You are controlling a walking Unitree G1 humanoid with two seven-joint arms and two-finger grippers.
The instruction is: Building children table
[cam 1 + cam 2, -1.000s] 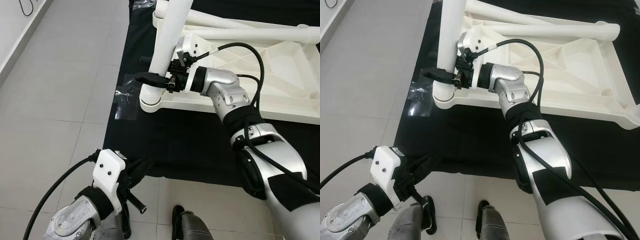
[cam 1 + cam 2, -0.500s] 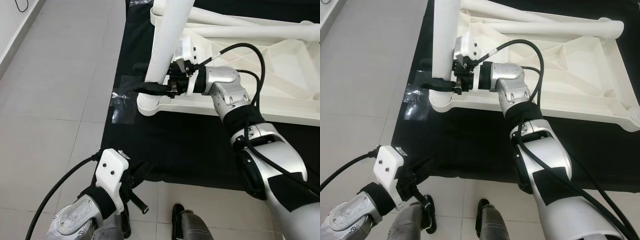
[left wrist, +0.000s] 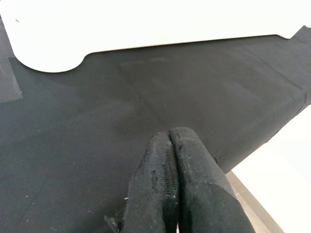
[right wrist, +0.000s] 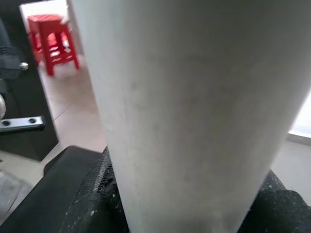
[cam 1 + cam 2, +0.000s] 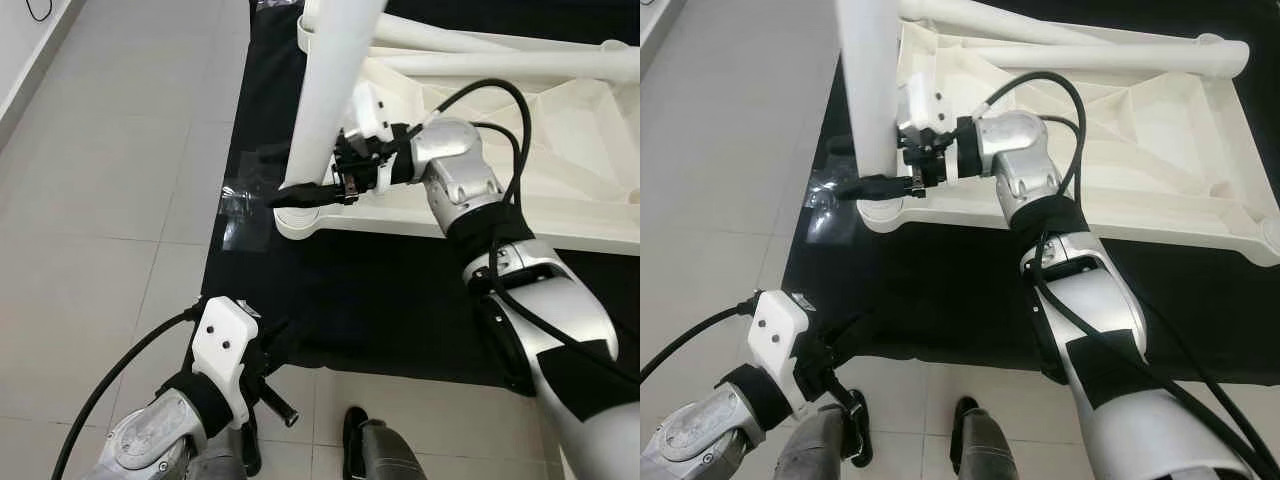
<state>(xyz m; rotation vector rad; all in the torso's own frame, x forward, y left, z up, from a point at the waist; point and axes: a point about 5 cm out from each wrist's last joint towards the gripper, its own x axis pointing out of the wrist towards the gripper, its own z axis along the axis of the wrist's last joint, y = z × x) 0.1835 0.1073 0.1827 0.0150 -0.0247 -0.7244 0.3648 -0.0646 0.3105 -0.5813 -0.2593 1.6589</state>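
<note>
The white children's table (image 5: 560,130) lies upside down on a black mat (image 5: 350,290). One white leg (image 5: 325,100) stands upright in the socket (image 5: 295,222) at its near left corner. My right gripper (image 5: 290,175) is shut on this leg just above the socket, one black finger across the front and one behind. In the right wrist view the leg (image 4: 194,107) stands between the fingers (image 4: 82,194). My left gripper (image 3: 170,138) is shut on nothing, low over the mat's front edge (image 5: 275,340).
Two more white legs (image 5: 500,65) lie across the table's underside. Grey tiled floor (image 5: 100,150) lies left of the mat, with clear tape (image 5: 238,205) at the mat's edge. My feet (image 5: 365,445) stand at the front edge. A red stool (image 4: 51,39) stands farther off.
My right wrist has turned around the leg and its front finger has sunk toward the socket, so the ribbed collar at the leg's foot is now partly covered. The left arm has barely moved.
</note>
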